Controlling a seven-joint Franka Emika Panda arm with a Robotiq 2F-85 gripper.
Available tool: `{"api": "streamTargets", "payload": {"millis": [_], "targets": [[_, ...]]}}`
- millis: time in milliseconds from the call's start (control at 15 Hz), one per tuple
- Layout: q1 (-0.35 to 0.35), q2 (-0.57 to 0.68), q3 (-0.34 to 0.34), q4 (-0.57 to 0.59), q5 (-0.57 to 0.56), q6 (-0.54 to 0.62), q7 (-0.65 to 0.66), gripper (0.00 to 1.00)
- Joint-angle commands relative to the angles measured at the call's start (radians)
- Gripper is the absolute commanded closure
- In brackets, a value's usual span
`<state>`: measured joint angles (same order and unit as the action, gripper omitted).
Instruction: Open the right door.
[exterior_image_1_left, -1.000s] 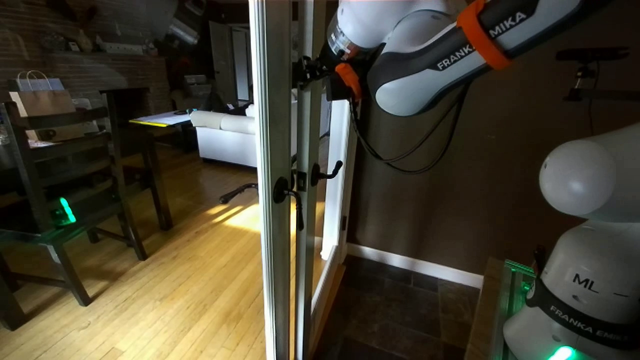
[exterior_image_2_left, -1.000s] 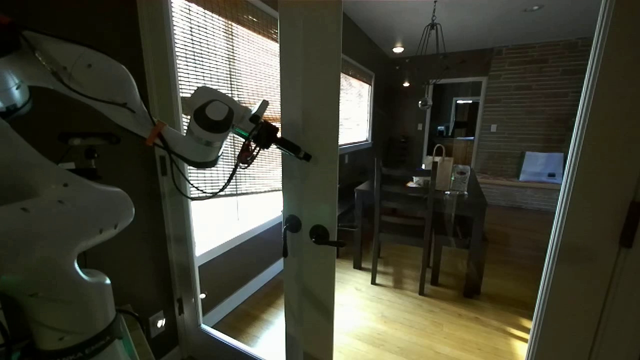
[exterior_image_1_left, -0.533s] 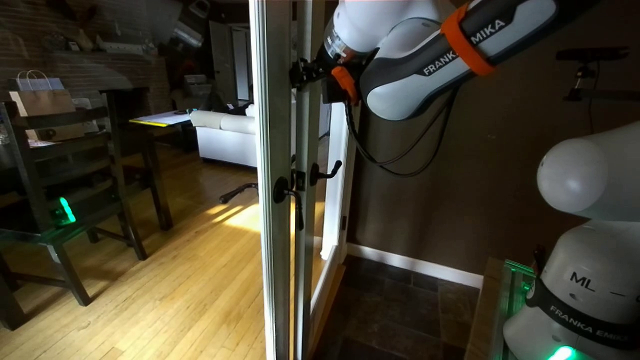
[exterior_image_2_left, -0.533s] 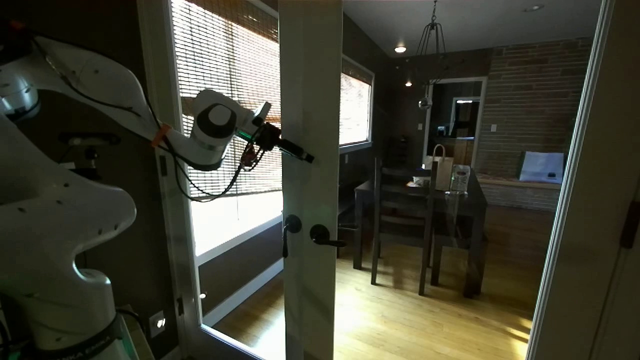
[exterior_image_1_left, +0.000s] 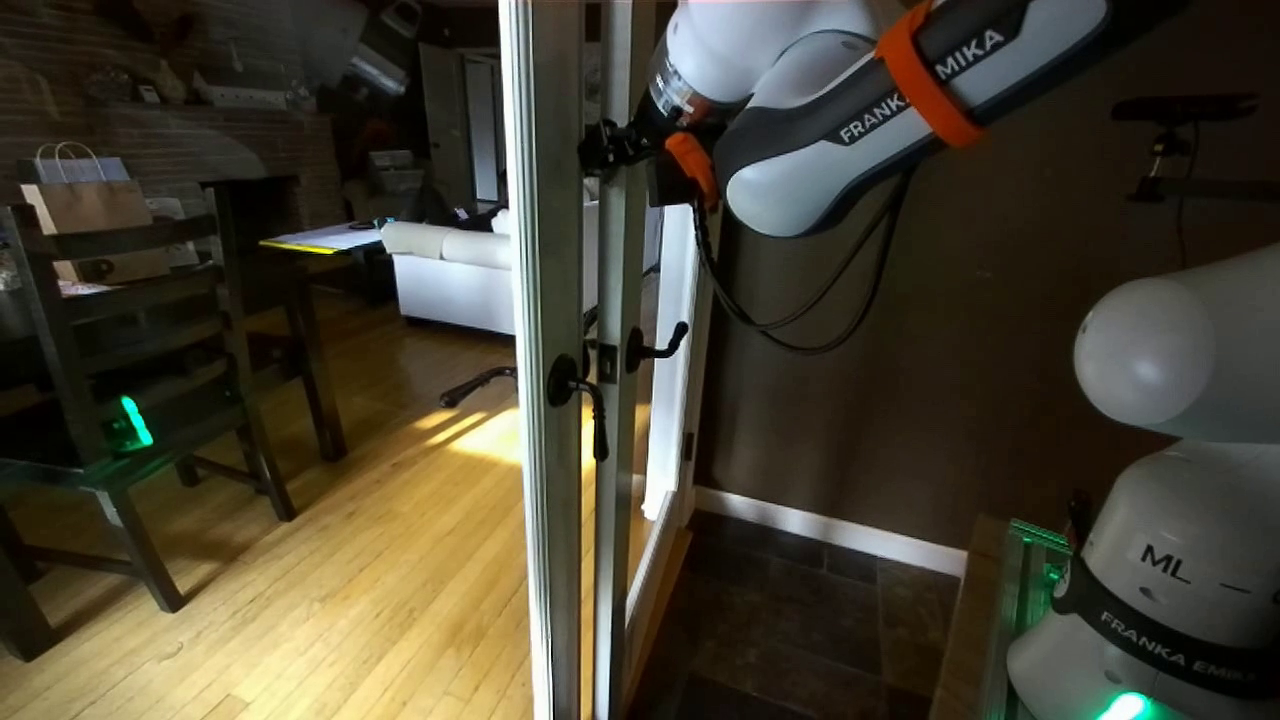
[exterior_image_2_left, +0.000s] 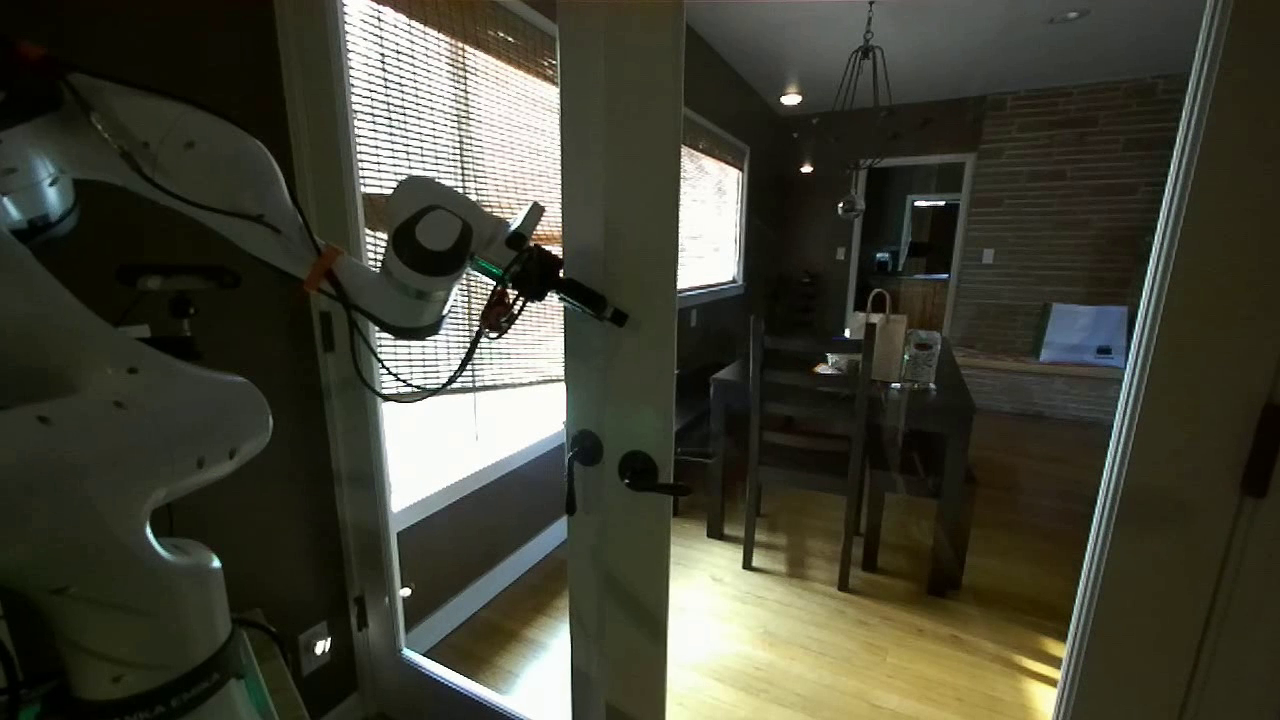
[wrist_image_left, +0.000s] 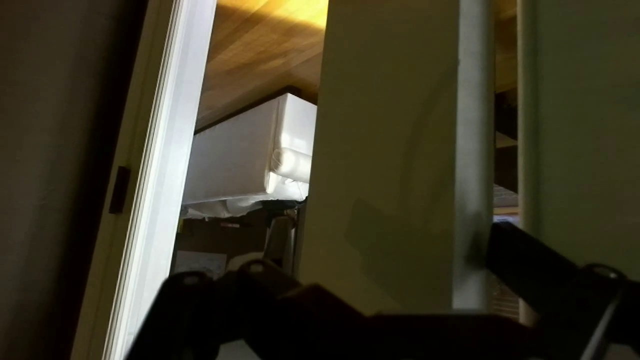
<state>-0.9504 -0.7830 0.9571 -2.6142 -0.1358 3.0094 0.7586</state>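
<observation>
White-framed and glazed in one long pane, the right door (exterior_image_1_left: 620, 270) stands next to the matching left door (exterior_image_1_left: 550, 300), and my wrist view shows a narrow slit between its free edge and the left door's stile. How far ajar it is I cannot judge from these angles. My Panda arm (exterior_image_2_left: 130, 430) reaches across to where the doors meet, its orange-banded forearm slanting down. Through the left door's pane I see a bright window (exterior_image_2_left: 470, 440) with a woven blind (exterior_image_2_left: 455, 130) drawn over its upper part. A white sofa (exterior_image_1_left: 455, 285) sits farther into the room, past the glass. Also in there is a dark dining table (exterior_image_2_left: 950, 400), with a ladder-back chair (exterior_image_2_left: 805, 470) in front of it and a brown paper bag (exterior_image_2_left: 885, 350) upright on its top. My gripper (exterior_image_2_left: 612, 313) is at the right door's free edge, high on the frame; its fingers (wrist_image_left: 525, 260) are spread, one of them dark against the slit. Whether that finger touches the door I can't make out. Below, the right door's lever handle (exterior_image_1_left: 637, 350) points out sideways, while the left door's lever (exterior_image_1_left: 600, 430) hangs straight down. Smallest is a dark hinge (wrist_image_left: 120, 190) at the right door's jamb.
</observation>
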Motion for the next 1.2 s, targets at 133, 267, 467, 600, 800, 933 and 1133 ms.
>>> {"api": "streamTargets", "payload": {"millis": [133,267,467,600,800,933,1133], "targets": [[-0.008,-0.055,-0.087,-0.013,0.011,-0.098,-0.078,0.00],[0.010,-0.061,-0.114,-0.018,0.001,-0.132,-0.093,0.00],[0.035,-0.072,-0.151,-0.026,-0.018,-0.182,-0.106,0.00],[0.048,-0.077,-0.176,-0.033,-0.033,-0.209,-0.114,0.00],[0.077,-0.093,-0.210,-0.045,-0.048,-0.240,-0.120,0.00],[0.089,-0.104,-0.225,-0.050,-0.062,-0.258,-0.117,0.00],[0.097,-0.131,-0.240,-0.054,-0.086,-0.298,-0.109,0.00]]}}
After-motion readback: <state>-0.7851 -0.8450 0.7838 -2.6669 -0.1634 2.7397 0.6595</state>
